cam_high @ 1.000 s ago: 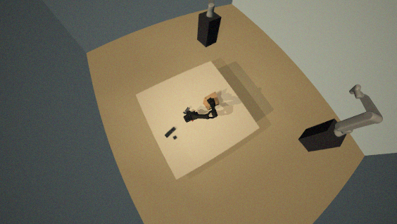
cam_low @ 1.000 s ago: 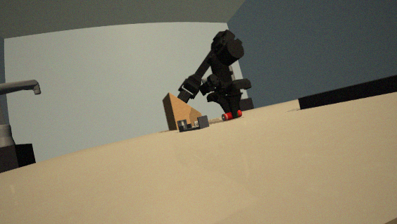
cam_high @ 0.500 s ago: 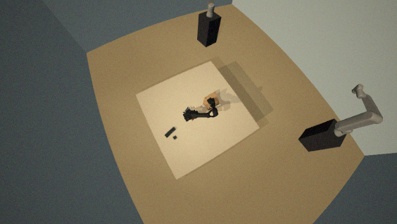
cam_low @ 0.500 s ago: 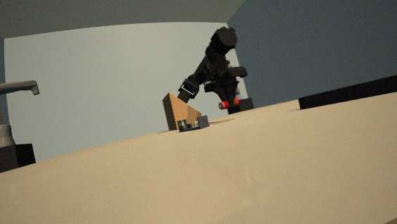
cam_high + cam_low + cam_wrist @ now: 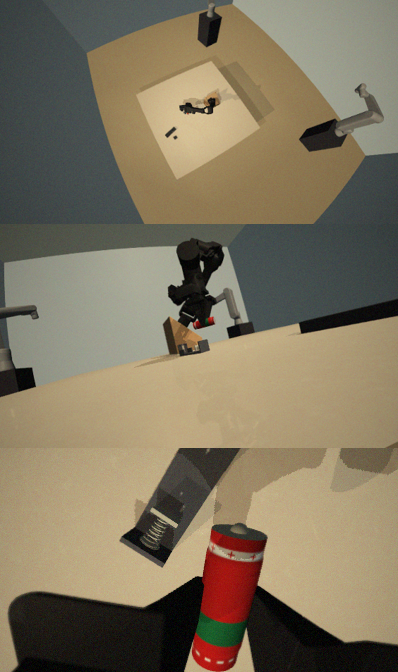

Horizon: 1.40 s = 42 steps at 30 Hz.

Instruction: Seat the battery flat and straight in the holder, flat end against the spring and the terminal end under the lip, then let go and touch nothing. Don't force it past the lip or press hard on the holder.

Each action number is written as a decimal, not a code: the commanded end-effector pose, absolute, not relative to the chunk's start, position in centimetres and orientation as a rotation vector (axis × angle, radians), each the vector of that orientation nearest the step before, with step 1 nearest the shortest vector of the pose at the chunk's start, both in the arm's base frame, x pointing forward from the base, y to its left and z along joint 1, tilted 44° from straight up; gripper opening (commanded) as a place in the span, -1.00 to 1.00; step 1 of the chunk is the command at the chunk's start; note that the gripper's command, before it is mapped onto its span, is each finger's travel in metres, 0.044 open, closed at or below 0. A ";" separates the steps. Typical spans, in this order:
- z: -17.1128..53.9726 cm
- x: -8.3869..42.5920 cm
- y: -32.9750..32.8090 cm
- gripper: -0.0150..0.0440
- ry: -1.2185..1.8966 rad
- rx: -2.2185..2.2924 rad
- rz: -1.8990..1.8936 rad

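Observation:
My gripper [image 5: 225,589] is shut on the battery [image 5: 227,598], a red cylinder with a green band and a white band near its terminal nub. In the exterior view the battery [image 5: 206,322] hangs in the air under the gripper [image 5: 198,318], tilted slightly, above and a little right of the holder [image 5: 190,349]. In the wrist view the dark holder [image 5: 175,508] lies on the mat ahead and to the left, its spring [image 5: 154,533] showing at the near end. From above, the arm [image 5: 197,109] is over the mat's middle and the holder [image 5: 171,132] lies to its lower left.
A tan wedge block [image 5: 178,334] stands well behind the holder. Two black camera stands with grey arms stand off the mat, one [image 5: 209,26] at the back and one [image 5: 322,135] at the right.

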State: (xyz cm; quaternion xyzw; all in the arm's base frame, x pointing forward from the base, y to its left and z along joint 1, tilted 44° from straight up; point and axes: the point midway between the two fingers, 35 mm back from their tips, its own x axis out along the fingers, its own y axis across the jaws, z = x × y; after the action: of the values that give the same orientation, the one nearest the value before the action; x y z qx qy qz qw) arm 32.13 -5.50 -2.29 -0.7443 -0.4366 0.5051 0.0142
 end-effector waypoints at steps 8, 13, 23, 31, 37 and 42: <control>-5.2 30.8 -9.9 -0.23 -0.872 -2.033 1.671; -5.7 30.9 -9.5 -0.23 -0.888 -2.003 1.719; -8.3 30.7 -7.1 -0.23 -0.977 -1.851 1.963; -8.4 30.9 -6.9 -0.23 -0.987 -1.823 1.997; -8.6 31.1 -6.7 -0.23 -1.000 -1.786 2.043; -8.7 31.3 -6.6 -0.23 -1.011 -1.754 2.081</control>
State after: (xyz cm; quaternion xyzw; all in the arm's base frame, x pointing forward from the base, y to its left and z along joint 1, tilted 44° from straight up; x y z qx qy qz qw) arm 31.12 -6.67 -8.63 -0.6079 -0.3454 0.7041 0.1237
